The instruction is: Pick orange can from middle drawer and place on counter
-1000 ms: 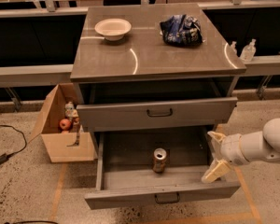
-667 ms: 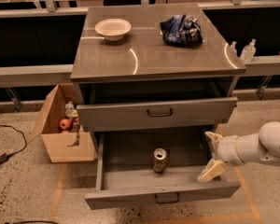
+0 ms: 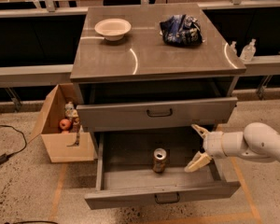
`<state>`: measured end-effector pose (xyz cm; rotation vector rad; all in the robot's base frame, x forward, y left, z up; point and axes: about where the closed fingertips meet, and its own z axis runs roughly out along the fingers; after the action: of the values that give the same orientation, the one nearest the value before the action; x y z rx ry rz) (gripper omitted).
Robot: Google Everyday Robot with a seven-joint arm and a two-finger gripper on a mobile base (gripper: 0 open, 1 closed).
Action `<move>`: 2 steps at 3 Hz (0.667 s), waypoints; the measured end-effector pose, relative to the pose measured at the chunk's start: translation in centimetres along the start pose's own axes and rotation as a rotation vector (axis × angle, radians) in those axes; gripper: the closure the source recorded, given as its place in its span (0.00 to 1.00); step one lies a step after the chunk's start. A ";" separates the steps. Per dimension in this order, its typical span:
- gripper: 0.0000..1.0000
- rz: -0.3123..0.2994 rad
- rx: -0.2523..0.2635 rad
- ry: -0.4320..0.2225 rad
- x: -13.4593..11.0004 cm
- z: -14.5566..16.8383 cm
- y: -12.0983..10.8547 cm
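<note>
While the small orange-brown cylindrical can (image 3: 159, 160) stands upright on the floor of the open wide grey metal drawer (image 3: 130, 153), the white two-finger gripper (image 3: 199, 147) sits just right of it, fingers spread, empty. Glossy grey-brown metal counter (image 3: 154, 55) above holds white bowl (image 3: 113, 28), dark blue bag (image 3: 179, 30).

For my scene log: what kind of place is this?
Probably a robot test lab, not a home: a metal cabinet with its middle drawer open, tape lines on the speckled floor, long rails behind. The gripper, open, is in that drawer right of the orange can.
</note>
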<state>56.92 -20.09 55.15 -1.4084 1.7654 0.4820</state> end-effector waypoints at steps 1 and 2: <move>0.00 -0.029 -0.037 -0.071 0.8 3.5 -1.0; 0.00 -0.018 -0.094 -0.129 2.2 7.9 -1.1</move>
<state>60.60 -16.15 48.93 -1.4246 1.6440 0.6393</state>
